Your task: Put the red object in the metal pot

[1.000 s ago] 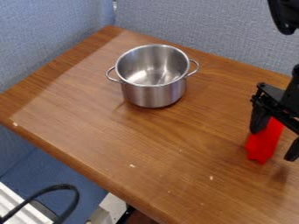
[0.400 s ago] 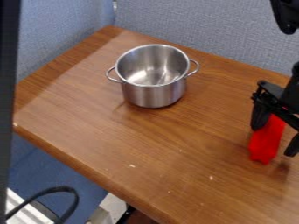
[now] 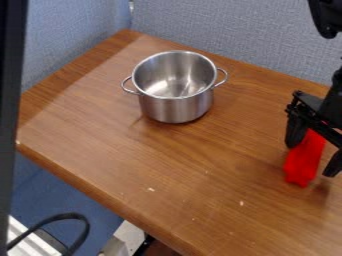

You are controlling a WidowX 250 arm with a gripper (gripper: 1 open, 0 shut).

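The red object (image 3: 305, 161) stands upright near the right edge of the wooden table (image 3: 120, 120). My gripper (image 3: 311, 140) hangs straight down over it, open, with its black fingers (image 3: 290, 125) on either side of the block's upper part. I cannot tell whether the fingers touch the block. The metal pot (image 3: 175, 86) sits empty toward the back middle of the table, well to the left of the gripper.
Blue fabric walls (image 3: 241, 30) stand behind the table. A dark vertical bar (image 3: 8, 120) runs down the left edge of the view. Black cable (image 3: 54, 232) lies on the floor below the table's front corner.
A dark bar has appeared along the left edge of the view. The gripper and the red object have barely shifted.
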